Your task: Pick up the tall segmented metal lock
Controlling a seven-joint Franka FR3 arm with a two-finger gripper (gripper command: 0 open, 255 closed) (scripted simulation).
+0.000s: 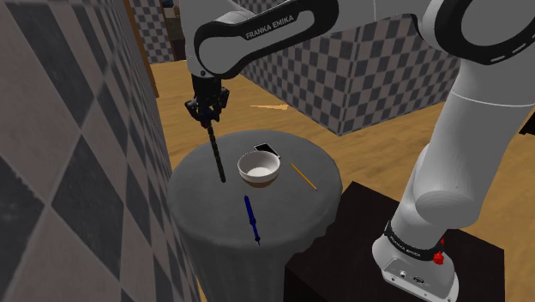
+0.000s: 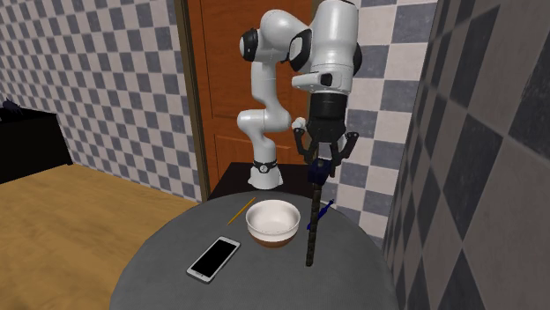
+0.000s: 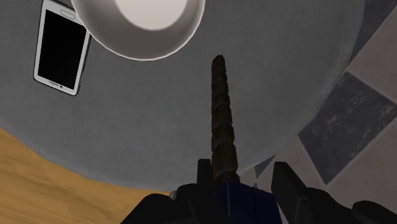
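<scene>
The tall lock (image 1: 216, 153) is a thin dark rod of stacked segments with a blue head, standing nearly upright over the round grey table (image 1: 206, 206). My gripper (image 1: 208, 107) is right above it, shut on the blue head, with the rod (image 2: 312, 216) hanging straight down from the fingers. The rod's lower tip is at the tabletop beside the bowl; I cannot tell whether it touches. In the wrist view the segmented rod (image 3: 220, 114) runs away from my gripper (image 3: 242, 167) toward the bowl's rim.
A white bowl (image 1: 259, 167) sits mid-table, close to the lock. A white-edged phone (image 2: 213, 258), a yellow pencil (image 1: 302, 175) and a blue pen (image 1: 251, 219) also lie on the table. A checkered wall (image 1: 77, 146) stands close on the shoulder view's left.
</scene>
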